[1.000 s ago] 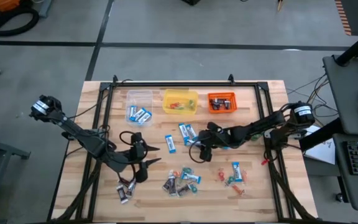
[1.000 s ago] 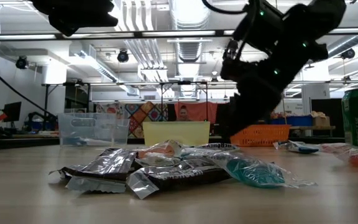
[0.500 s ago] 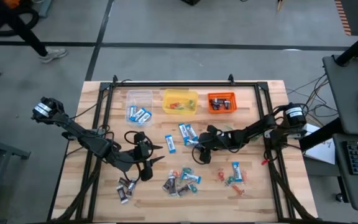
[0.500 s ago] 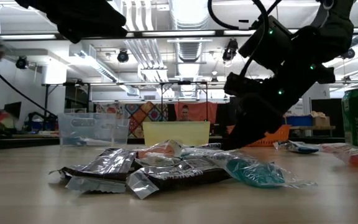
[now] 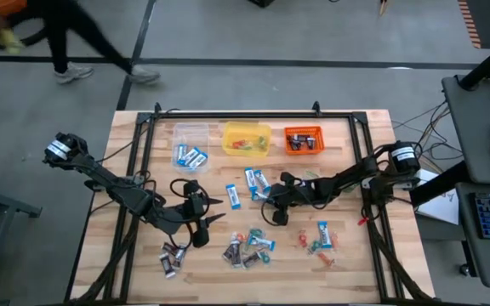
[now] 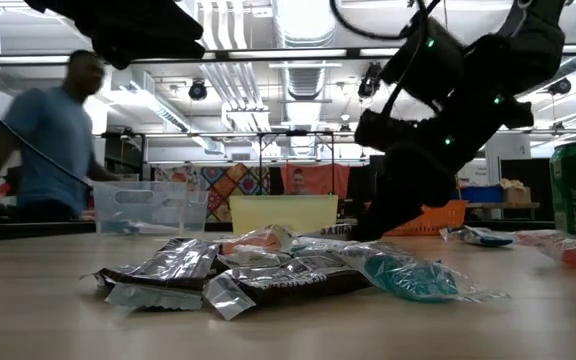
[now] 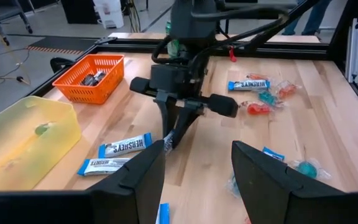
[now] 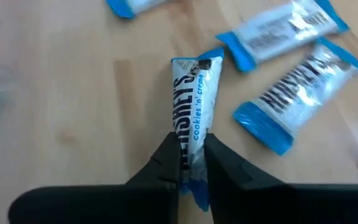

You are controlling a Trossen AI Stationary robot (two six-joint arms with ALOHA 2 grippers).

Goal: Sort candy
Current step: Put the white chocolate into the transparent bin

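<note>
From above, the right pincer is low over the middle of the worktop, squeezed shut on a blue-and-white candy bar. Two more blue bars lie just beside it, one lies a little to the left, and another sits nearer the front. Three tubs stand in a row at the back: a clear tub with about three blue bars, a yellow tub with tiny sweets, and an orange tub with dark ones. The left pincer hangs open near the front left, holding nothing.

From the low camera, a pile of brown wrappers lies close by, with a teal sweet beside it. I cannot count them well here. A person walks past behind.

The left wrist camera shows the right pincer pinching the bar near one end, with the rest still down at the worktop.

The right wrist camera shows the same bar between the tips, and two bars close by.

The hold is on the bar's body, near one end. It could slip out when lifted, or swing and bump the nearby bars.
</note>
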